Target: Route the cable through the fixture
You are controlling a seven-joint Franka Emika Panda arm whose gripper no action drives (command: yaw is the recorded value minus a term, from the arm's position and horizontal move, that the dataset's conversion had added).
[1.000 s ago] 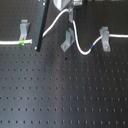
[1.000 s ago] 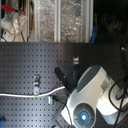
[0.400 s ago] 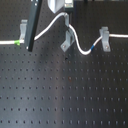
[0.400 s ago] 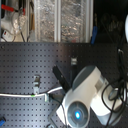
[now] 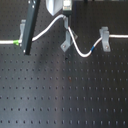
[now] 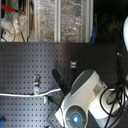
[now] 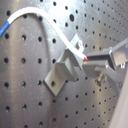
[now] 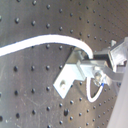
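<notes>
White cable is sitting pinched in your claw, upper centre of the first exterior view, directly above the diagonal fixture. Seating step is running; next, press down into the fork.

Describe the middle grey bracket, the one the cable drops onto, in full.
The fixture is a small grey bracket that looks like metal, with a forked top and a flat foot, standing on the black perforated board. It sits skewed, between two similar brackets in the first exterior view. The white cable reaches its fork from above; in both wrist views the cord is still outside the notch. The gripper is close beside it, holding the cable.
</notes>
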